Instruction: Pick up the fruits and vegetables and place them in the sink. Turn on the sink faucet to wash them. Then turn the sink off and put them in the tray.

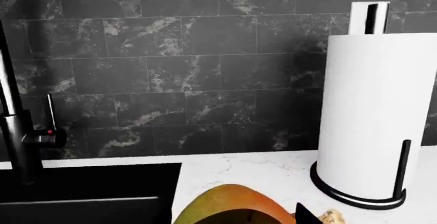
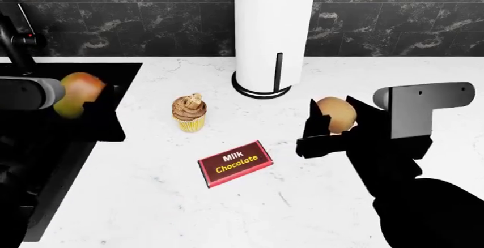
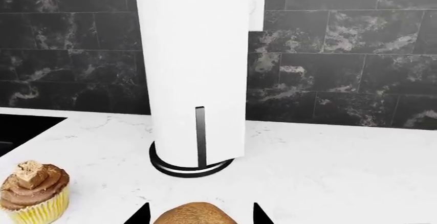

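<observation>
**Both fruits in my grippers, mango at the sink's edge**

The mango (image 2: 78,92), green-yellow with a red-orange blush, sits in my left gripper (image 2: 90,109), clamped between the dark fingers right at the back corner of the sink (image 2: 45,163), above where black basin meets white counter (image 2: 151,202). From my left wrist camera the mango (image 1: 228,206) fills the lower edge, orange skin close up, with the sink (image 1: 89,188) and the faucet (image 1: 17,132) off to one side, its thin lever and red dot showing against the dark tiles.

Over on my right, the tan-brown fruit (image 2: 336,114) is gripped in my right gripper (image 2: 332,124), fingers closed on either side of it, lifted over the counter. My right wrist camera shows the brown fruit (image 3: 194,215) sitting between two black fingertips (image 3: 141,215).

Between the two grippers, the cupcake (image 2: 189,112) stands on the counter, the red chocolate bar (image 2: 235,163) lies flat nearer to me, and the paper-towel roll (image 2: 272,27) stands upright by the tiled wall (image 2: 393,16).
</observation>
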Robot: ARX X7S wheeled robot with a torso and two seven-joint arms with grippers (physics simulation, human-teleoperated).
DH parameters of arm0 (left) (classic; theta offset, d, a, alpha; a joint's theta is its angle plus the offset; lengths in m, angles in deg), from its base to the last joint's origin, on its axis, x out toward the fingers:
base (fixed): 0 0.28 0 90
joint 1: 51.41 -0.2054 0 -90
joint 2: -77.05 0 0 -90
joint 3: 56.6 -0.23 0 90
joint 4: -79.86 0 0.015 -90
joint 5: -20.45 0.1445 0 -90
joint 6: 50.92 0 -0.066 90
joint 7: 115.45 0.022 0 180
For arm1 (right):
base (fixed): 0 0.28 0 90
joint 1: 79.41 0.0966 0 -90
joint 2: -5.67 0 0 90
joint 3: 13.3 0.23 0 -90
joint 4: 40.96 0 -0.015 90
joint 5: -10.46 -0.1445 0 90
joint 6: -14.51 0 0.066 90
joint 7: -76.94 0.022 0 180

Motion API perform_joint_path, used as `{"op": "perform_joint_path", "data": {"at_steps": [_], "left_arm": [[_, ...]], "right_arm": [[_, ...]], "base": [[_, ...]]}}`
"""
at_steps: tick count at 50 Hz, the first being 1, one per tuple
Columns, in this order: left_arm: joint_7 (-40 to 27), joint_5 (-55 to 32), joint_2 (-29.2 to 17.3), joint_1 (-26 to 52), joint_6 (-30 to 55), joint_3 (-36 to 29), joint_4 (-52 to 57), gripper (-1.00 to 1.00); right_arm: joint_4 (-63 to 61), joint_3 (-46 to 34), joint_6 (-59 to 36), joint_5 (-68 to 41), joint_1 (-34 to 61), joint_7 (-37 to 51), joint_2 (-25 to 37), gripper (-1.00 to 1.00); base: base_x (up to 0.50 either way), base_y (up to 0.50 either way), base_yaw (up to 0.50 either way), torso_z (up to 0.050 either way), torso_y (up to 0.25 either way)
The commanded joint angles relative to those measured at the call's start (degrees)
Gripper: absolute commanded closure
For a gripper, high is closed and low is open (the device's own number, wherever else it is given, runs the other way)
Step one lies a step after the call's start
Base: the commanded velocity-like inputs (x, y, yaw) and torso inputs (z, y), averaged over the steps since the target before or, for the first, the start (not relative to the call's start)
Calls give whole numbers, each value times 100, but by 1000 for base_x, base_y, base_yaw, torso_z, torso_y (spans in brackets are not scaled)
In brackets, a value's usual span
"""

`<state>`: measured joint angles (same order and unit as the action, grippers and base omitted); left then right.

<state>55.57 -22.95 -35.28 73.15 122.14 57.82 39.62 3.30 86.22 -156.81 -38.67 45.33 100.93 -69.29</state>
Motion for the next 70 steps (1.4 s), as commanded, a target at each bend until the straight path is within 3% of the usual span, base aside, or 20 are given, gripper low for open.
{"op": "perform_joint_path", "data": {"at_steps": [1, 45, 70], "left_arm": [[-726, -198, 320, 389, 498, 90, 167, 100], [-1412, -1286, 152, 454, 485, 158, -107, 100], [-1454, -1216, -52, 103, -84, -161, -268, 100]], "right_arm": [[-255, -75, 86, 8, -97, 103, 120, 100], [-270, -98, 144, -378, -74, 329, 235, 100], [-196, -280, 425, -339, -213, 383, 358, 100]], "base": [[0, 500, 0, 0, 0], [6, 500, 0, 0, 0], [13, 500, 0, 0, 0]]}}
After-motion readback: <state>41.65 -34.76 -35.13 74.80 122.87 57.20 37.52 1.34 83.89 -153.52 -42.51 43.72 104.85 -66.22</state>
